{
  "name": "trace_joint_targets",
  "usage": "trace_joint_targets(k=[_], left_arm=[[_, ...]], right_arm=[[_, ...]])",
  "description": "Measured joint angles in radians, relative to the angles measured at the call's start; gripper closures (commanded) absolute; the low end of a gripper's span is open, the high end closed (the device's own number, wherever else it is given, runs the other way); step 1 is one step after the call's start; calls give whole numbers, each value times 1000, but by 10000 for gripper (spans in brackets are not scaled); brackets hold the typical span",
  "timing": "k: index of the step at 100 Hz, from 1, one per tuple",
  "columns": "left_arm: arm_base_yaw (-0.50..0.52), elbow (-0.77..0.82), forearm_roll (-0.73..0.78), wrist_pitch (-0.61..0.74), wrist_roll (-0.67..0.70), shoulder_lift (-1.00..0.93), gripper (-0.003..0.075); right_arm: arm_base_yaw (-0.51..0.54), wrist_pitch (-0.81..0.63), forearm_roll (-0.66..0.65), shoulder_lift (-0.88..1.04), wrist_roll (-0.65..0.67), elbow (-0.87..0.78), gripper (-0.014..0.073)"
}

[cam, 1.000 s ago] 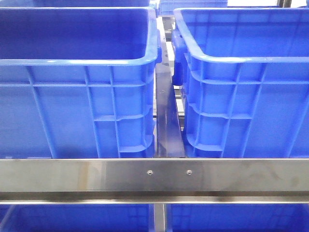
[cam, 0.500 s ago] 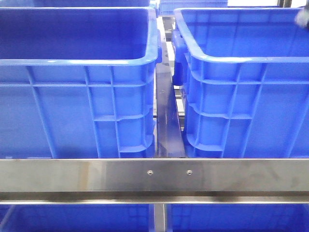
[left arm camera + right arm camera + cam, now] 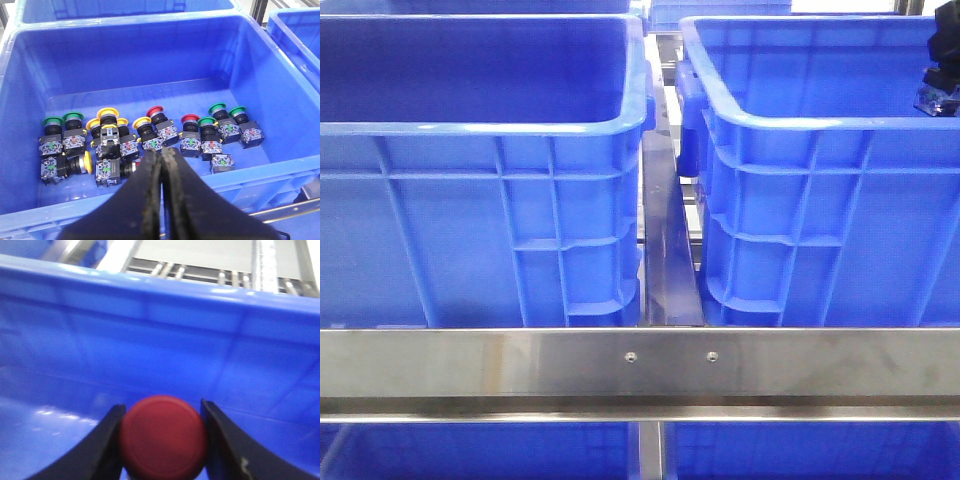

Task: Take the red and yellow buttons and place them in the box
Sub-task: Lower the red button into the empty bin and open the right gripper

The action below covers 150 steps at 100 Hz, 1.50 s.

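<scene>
Now showing at the right crate's (image 3: 820, 120) far edge, my right gripper (image 3: 162, 440), jaws clamped on a red button (image 3: 163, 437), left gripper (image 3: 162, 165) jaws pressed together above the button-filled crate (image 3: 150, 70).

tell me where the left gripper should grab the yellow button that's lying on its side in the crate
Judging from the left wrist view, grip the tipped yellow button across its black body, between the yellow cap and the contact block, coming down from above. Lying flat, its cap faces sideways and offers only a thin rim. The left gripper is shut now, so it must open first.
</scene>
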State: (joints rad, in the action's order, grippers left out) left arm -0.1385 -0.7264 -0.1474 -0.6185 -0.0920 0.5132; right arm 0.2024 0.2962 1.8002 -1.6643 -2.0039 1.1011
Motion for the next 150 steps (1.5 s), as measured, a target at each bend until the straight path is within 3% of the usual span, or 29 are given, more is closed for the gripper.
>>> trace_joint_targets(k=[40, 82, 92, 111, 118, 150], left_arm=[[0, 0, 0, 0, 0, 0, 739], [0, 0, 0, 0, 0, 0, 739], [0, 0, 0, 0, 0, 0, 739], [0, 0, 0, 0, 0, 0, 739], [0, 0, 0, 0, 0, 0, 739], [0, 0, 0, 0, 0, 0, 739]], right_arm=[[0, -41, 8, -191, -40, 145, 630], [0, -58, 21, -298, -44, 190, 617], [0, -56, 23, -299, -46, 190, 538], [0, -56, 23, -299, -47, 190, 246], [0, -55, 23, -299, -47, 190, 176], [0, -95, 21, -249, -47, 152, 156]])
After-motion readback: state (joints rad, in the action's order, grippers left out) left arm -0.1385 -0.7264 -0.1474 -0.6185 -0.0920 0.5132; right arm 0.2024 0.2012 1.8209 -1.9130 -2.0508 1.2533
